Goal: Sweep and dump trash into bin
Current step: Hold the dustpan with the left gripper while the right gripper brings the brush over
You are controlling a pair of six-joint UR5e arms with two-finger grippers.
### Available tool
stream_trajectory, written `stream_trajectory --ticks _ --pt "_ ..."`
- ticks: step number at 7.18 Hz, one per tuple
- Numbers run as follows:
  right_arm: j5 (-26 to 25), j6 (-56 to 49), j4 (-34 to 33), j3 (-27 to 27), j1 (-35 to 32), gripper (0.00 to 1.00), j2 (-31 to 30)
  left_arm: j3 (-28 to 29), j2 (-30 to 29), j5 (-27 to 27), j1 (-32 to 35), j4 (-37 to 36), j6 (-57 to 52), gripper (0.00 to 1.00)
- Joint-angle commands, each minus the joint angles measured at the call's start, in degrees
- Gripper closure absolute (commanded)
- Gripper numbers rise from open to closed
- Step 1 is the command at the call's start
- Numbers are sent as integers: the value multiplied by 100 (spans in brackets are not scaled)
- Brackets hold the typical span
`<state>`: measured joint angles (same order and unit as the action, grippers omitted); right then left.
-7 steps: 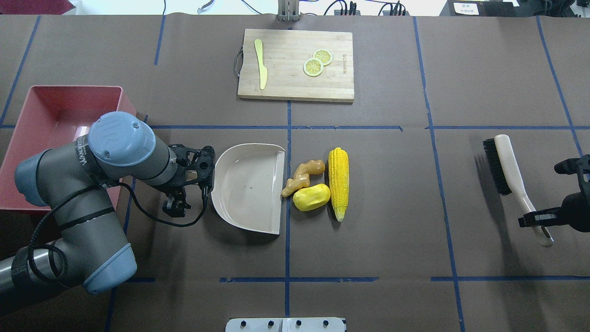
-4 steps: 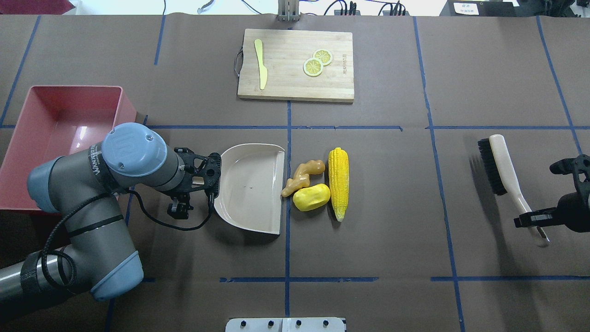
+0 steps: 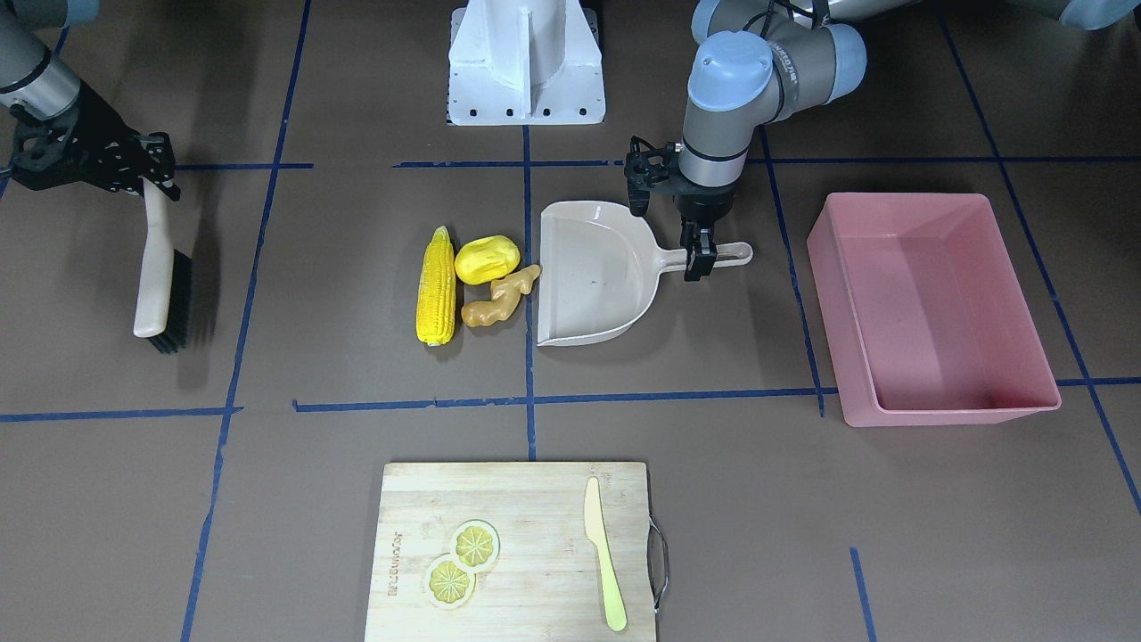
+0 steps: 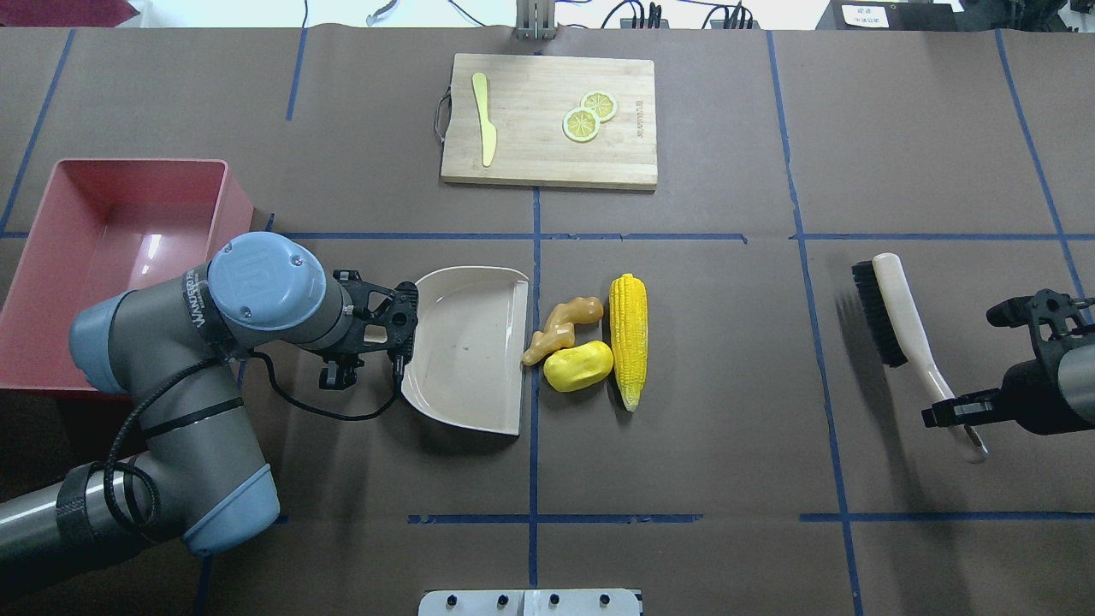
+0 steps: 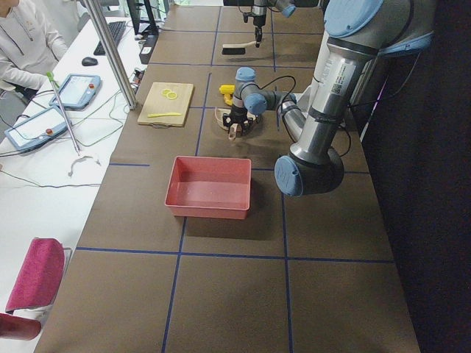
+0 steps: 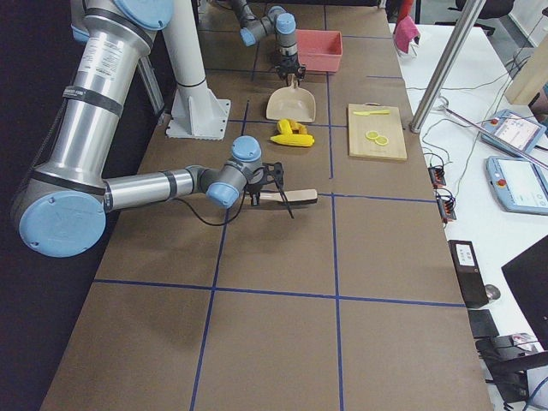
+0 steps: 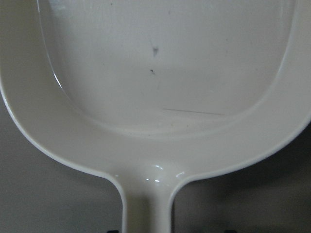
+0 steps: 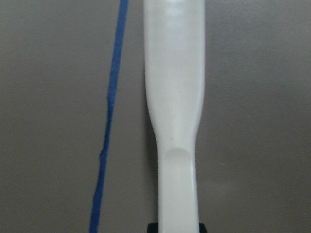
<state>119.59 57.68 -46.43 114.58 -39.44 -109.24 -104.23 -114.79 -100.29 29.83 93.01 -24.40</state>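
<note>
The trash lies mid-table: a corn cob [image 4: 628,338] [image 3: 436,287], a yellow lump [image 4: 578,365] [image 3: 487,259] and a ginger root [image 4: 560,327] [image 3: 499,299], just off the open lip of the beige dustpan [image 4: 466,346] [image 3: 597,276]. My left gripper [image 3: 700,252] [image 4: 332,373] is open and straddles the dustpan's handle; the left wrist view shows the pan [image 7: 165,73] close ahead. My right gripper [image 4: 958,415] [image 3: 151,183] is shut on the handle of a black-bristled brush [image 4: 898,316] [image 3: 160,276] [image 8: 175,97], held far right of the trash. The pink bin [image 4: 128,214] [image 3: 927,303] stands empty at the left.
A wooden cutting board [image 4: 547,120] [image 3: 517,553] lies at the far side with two lemon slices [image 4: 588,115] and a pale knife [image 4: 485,120]. The robot's white base [image 3: 526,62] is at the near edge. Blue tape lines cross the brown table cover.
My left arm has moved only slightly, keeping its gripper at the dustpan's handle. My right gripper has carried the brush leftward toward the trash.
</note>
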Motion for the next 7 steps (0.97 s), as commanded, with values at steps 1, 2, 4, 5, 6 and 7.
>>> stream_trajectory --ticks 1,2,4,5,6,7 --pt "-206 688 -15 213 601 100 270 34 -43 114 -3 -2 -4 95" --pt "-347 927 -24 223 899 100 350 43 -104 280 -12 -28 -4 100" --pt "-384 1202 -1358 580 1113 100 1111 34 -262 431 -21 -256 -12 100" --pt "-540 1202 -2222 627 1235 100 1646 34 -263 431 -21 -248 -12 100" --pt "-725 1202 -2639 627 1297 100 1974 43 -271 431 -21 -257 -12 100" --pt "-735 1219 -2904 627 1402 100 2203 43 -280 440 -21 -257 -4 100"
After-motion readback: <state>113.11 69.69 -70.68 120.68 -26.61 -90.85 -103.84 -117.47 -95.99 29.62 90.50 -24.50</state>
